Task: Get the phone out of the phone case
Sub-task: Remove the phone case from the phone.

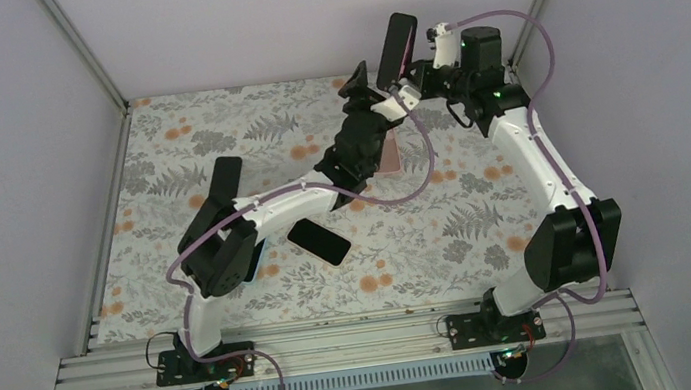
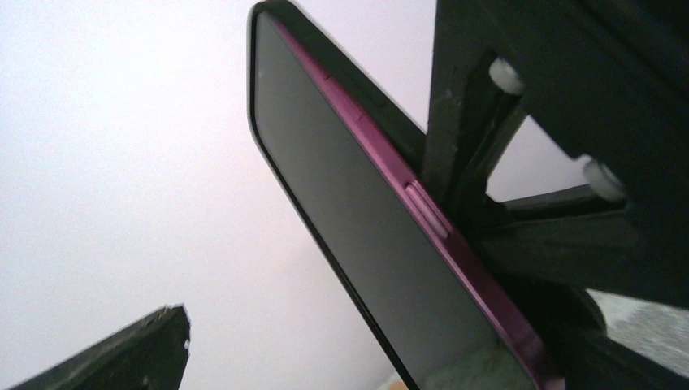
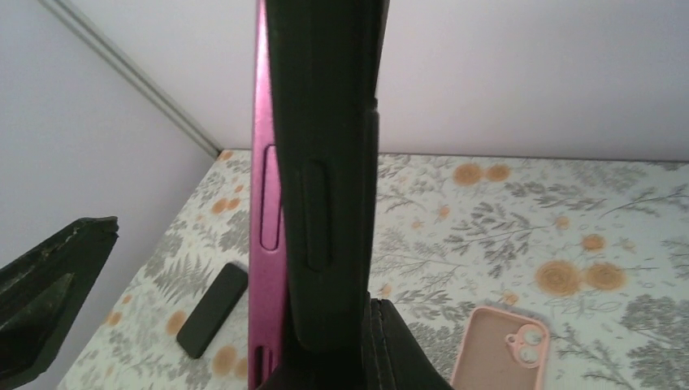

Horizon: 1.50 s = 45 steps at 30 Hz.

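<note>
Other stuff on the floral table (image 1: 487, 227): a pink case (image 3: 500, 345) beside the left wrist and a black handset (image 1: 319, 242) nearer the bases. Nothing is blocking the phone (image 1: 396, 47). It's up in the air at the far edge, with its magenta side peeking out of the black case (image 3: 325, 162). The right gripper (image 1: 418, 69) is clamped on its lower end. The left gripper (image 1: 373, 85) is spread wide beside it (one finger well clear of the screen). Plain pale walls all round.

The phone (image 3: 262, 203) sits in the phone case (image 3: 325, 162), above the table's (image 1: 449, 242) far side.
</note>
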{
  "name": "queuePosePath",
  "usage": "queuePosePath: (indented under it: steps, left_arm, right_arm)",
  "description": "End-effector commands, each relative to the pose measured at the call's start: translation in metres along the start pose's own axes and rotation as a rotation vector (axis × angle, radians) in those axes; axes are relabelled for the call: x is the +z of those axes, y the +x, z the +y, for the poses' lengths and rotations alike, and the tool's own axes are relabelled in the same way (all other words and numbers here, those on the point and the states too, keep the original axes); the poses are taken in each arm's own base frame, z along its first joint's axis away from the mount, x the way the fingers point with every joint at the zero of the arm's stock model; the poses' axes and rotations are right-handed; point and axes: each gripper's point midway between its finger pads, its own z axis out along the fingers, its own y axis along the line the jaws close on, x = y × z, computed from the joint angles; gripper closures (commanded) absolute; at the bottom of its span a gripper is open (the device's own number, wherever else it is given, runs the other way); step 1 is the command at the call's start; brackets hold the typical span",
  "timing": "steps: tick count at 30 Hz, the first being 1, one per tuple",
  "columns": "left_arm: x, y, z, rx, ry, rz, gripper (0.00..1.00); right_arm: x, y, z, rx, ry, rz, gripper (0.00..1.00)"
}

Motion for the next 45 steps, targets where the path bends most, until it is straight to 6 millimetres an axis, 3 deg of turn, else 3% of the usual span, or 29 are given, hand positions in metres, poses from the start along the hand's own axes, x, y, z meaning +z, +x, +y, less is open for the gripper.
queuePosePath:
  steps: [1,6,13,24,33,36,40,45]
  left_arm:
    - [-0.008,0.014,0.083,-0.002,-0.387,-0.011,0.12]
    - [-0.007,0.007,0.084,-0.018,-0.438,-0.063,0.21]
    - [-0.009,-0.017,0.063,-0.002,-0.446,-0.165,0.32]
    - [-0.007,-0.026,0.056,0.001,-0.509,-0.209,0.67]
    - [-0.02,-0.036,0.054,0.006,-0.538,-0.239,0.84]
    - [-0.026,-0.042,0.054,0.008,-0.536,-0.247,0.97]
    - [-0.034,-0.051,0.054,0.021,-0.514,-0.25,0.98]
    - [-0.046,-0.061,0.057,0.009,-0.438,-0.222,0.98]
  right_arm:
    - [-0.036,0.001,0.065,-0.017,-0.238,0.043,0.97]
    - [-0.045,0.021,0.078,-0.026,-0.316,0.11,0.97]
    - [-0.042,0.054,0.075,-0.002,-0.353,0.196,0.97]
    - [-0.043,0.084,0.069,0.017,-0.359,0.262,0.97]
    - [-0.039,0.086,0.061,0.008,-0.325,0.264,0.97]
    - [-0.032,0.084,0.044,-0.017,-0.229,0.248,0.97]
    - [-0.026,0.069,0.002,-0.075,0.03,0.198,0.97]
    - [-0.032,0.05,-0.057,-0.146,0.373,0.152,0.97]
